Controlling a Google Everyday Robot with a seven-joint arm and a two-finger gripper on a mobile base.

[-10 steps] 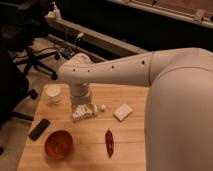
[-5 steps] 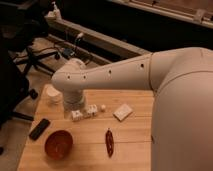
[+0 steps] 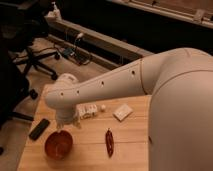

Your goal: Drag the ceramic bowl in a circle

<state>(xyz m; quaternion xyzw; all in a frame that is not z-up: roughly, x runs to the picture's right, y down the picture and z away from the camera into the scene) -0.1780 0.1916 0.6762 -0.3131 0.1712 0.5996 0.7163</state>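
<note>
Camera view: wooden table [image 3: 130, 150], white robot arm [image 3: 125, 82] reaching in from right toward the table's left end.

- Gripper [image 3: 62, 128] hangs down from the wrist, tips just over the far rim of the ceramic bowl [image 3: 58, 145]. Claw spread wide, nothing held in it. Cannot tell whether the tips touch the rim.
- Ceramic bowl: glossy red-orange, upright, near the table's front-left corner.
- Black remote-like bar [image 3: 39, 129] lies left of the bowl, near the table's left edge.
- Red chili pepper [image 3: 109, 142] lies right of the bowl, well apart from it.
- Small white blocks [image 3: 88, 111] sit just right of the wrist; 1 small white ball [image 3: 103, 107] beside them; flat white packet [image 3: 122, 112] farther right.
- Office chair [image 3: 37, 62] on the floor beyond the table, upper left.
</note>
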